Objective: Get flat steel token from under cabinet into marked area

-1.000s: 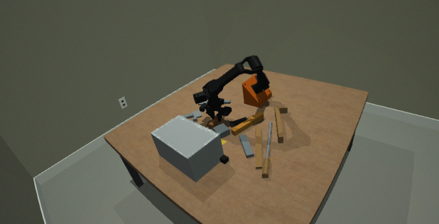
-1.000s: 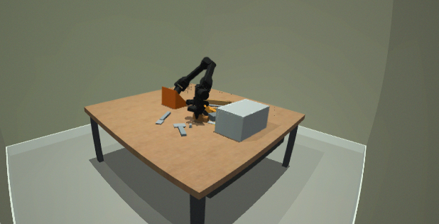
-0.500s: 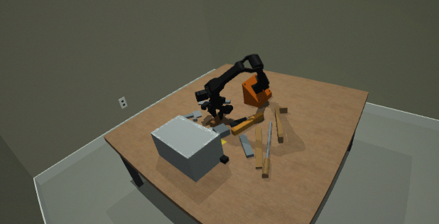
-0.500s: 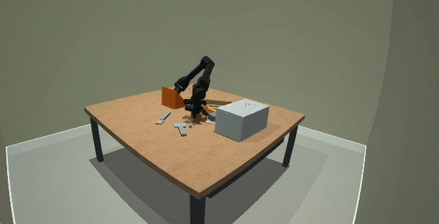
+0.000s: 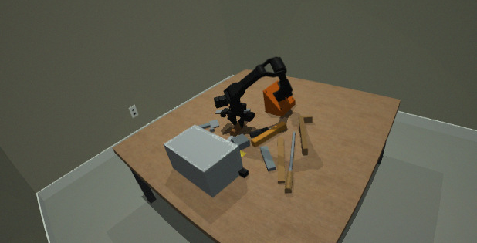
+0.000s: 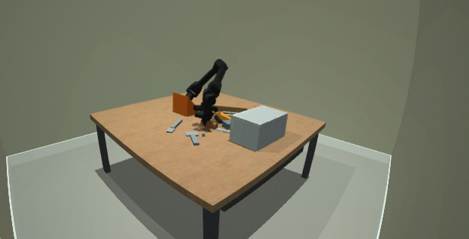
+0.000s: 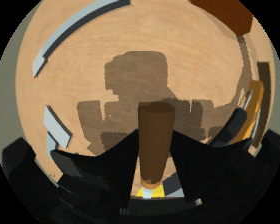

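Note:
My gripper (image 5: 239, 125) (image 6: 205, 123) (image 7: 152, 132) is low over the table, shut on the brown wooden handle (image 7: 157, 120) of a tool. A pale shaft (image 7: 147, 193) continues beyond the handle toward the cabinet side; its far end is hidden. The grey cabinet (image 5: 221, 163) (image 6: 244, 130) stands close by, its vent slots not visible in these views. A yellow patch (image 5: 242, 153) (image 7: 158, 190), perhaps part of the marked area, shows beside the cabinet. The steel token cannot be made out.
A grey block (image 5: 241, 141) and black cube (image 5: 243, 173) are near the cabinet. A yellow-orange bar (image 5: 266, 136), black-handled tool (image 5: 258, 133), grey bar (image 5: 268, 158), wooden strip (image 5: 281, 160) and long tool (image 5: 292, 152) lie nearby. A grey T-shaped piece (image 6: 194, 138) lies on the other side.

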{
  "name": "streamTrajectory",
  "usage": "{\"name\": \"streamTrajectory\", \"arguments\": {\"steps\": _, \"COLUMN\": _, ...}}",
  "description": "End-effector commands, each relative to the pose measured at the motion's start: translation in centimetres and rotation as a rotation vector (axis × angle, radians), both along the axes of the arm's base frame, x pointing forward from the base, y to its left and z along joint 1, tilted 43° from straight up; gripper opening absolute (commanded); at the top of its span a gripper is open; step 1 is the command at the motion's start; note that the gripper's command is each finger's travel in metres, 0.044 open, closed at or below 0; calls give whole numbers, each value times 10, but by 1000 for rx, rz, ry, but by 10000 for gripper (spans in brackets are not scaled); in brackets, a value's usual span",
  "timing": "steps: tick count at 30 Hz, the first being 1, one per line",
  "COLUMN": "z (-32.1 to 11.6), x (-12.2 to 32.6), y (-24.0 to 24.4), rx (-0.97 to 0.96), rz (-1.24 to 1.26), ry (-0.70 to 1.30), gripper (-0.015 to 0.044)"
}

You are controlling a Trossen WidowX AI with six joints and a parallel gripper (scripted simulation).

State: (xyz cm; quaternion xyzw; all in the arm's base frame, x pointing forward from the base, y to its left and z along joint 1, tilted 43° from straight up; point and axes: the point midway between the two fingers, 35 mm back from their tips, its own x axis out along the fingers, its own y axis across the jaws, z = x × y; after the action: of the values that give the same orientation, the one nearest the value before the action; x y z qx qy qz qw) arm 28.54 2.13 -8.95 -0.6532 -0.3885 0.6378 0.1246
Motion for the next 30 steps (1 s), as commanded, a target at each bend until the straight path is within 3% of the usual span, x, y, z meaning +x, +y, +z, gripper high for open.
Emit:
{"name": "streamTrajectory", "arguments": {"steps": 1, "z": -2, "x": -7, "y": -2, "rx": 2, "rz": 1, "ry": 3, "gripper": 0}}
{"name": "streamTrajectory", "arguments": {"steps": 30, "z": -11, "x": -49, "y": -19, "rx": 1, "rz": 1, "ry": 5, "gripper": 0}}
